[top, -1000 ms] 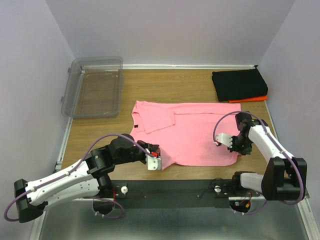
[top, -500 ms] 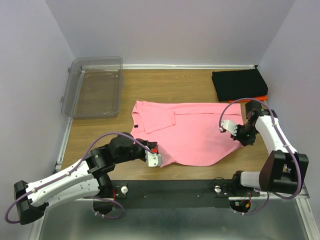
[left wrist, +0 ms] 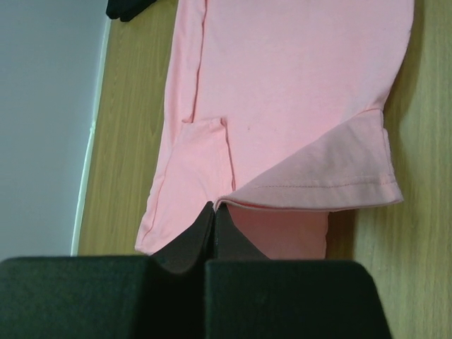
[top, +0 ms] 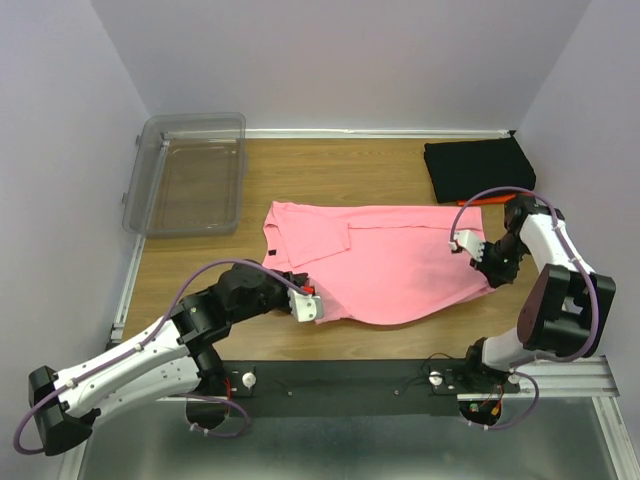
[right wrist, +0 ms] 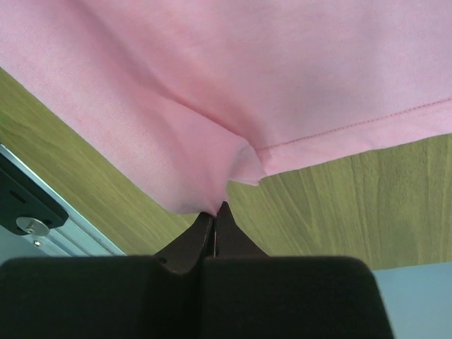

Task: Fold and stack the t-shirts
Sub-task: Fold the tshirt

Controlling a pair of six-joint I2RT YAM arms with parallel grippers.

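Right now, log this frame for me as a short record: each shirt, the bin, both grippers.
open shirt: salmon-pink cloth t-shirt, mid-table, far side and sleeve already folded in, collar towards the left
stack: black folded shirt on top of orange folded shirt, far right corner
bin: clear plastic bin, far left, apart from all shirts
left gripper: shut on the pink shirt's near side, at the shoulder by the sleeve
right gripper: shut on the same side, right corner
fold state: near side pinched and raised, not yet folded over
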